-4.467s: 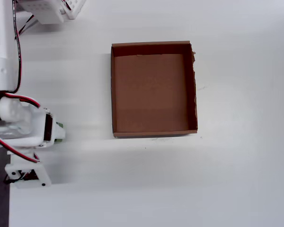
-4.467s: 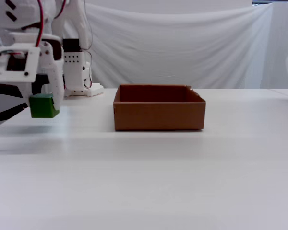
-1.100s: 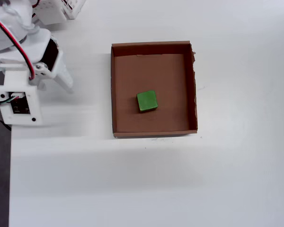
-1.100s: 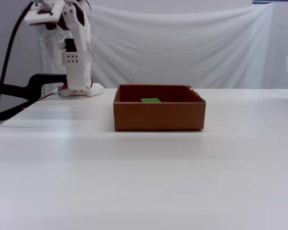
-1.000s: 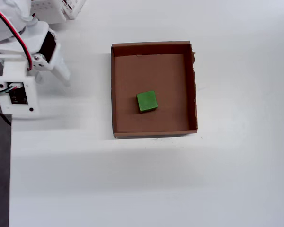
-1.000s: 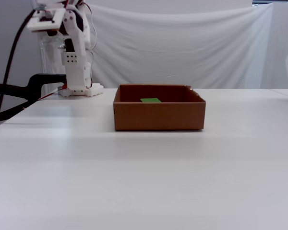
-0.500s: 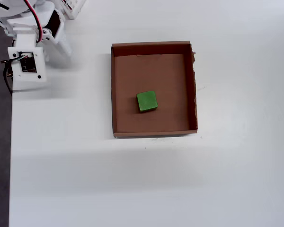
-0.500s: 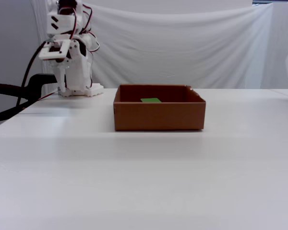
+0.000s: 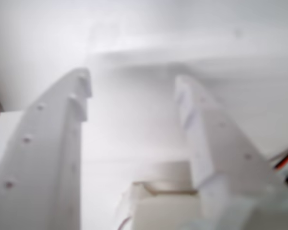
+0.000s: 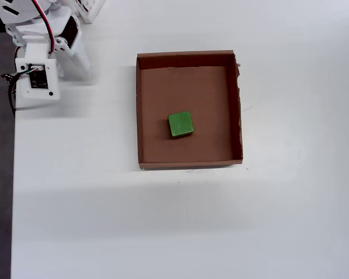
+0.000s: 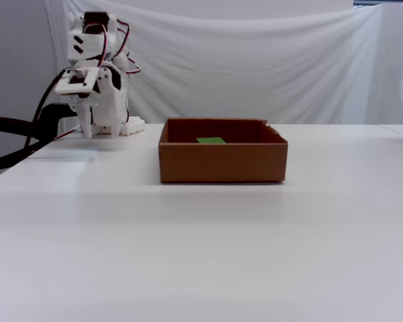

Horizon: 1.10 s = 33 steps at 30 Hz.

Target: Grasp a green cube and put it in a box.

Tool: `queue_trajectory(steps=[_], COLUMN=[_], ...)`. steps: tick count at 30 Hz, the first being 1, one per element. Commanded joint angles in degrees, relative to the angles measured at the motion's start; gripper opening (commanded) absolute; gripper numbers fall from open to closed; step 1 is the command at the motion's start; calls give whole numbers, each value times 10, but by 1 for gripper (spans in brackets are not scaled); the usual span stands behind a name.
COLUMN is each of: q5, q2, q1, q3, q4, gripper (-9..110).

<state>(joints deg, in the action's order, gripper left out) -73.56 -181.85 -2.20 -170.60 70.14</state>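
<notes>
I see the green cube [image 10: 181,124] lying flat on the floor of the box [image 10: 141,104], a little below and left of centre in the overhead view, clear of all four walls; in the fixed view only a sliver of its top face [image 11: 211,140] shows above the near wall of the box [image 11: 221,161]. Nothing else is in the box, and the cube has not shifted over the last second. What has changed is the arm: a few seconds ago it hung over the table at the left edge of the overhead frame, and now it has folded back into the upper left corner, close to its own base, well apart from the box. A few seconds back the cube was hanging clamped in the jaws near the left side of the fixed view, so the carry and the drop are behind me. The gripper [image 9: 132,96] in the wrist view is released, its two white fingers [image 9: 62,143] spread wide with only blurred white table between them, holding nothing. In the fixed view the gripper [image 11: 87,127] points down beside the base at the upper left. I judge the task done: cube inside, arm retreating to rest. The white table [image 10: 221,232] around the box is otherwise bare, and the box's ragged right rim sits just as it did, so the drop did not nudge it
</notes>
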Motion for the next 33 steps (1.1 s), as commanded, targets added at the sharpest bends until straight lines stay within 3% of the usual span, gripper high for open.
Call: queue_trajectory(steps=[1, 9, 33], q5=[-4, 40, 41], q2=[-5, -6, -6], q1=[1, -2, -3], q3=[4, 4, 4], q4=[14, 18, 18], gripper=[18, 17, 22])
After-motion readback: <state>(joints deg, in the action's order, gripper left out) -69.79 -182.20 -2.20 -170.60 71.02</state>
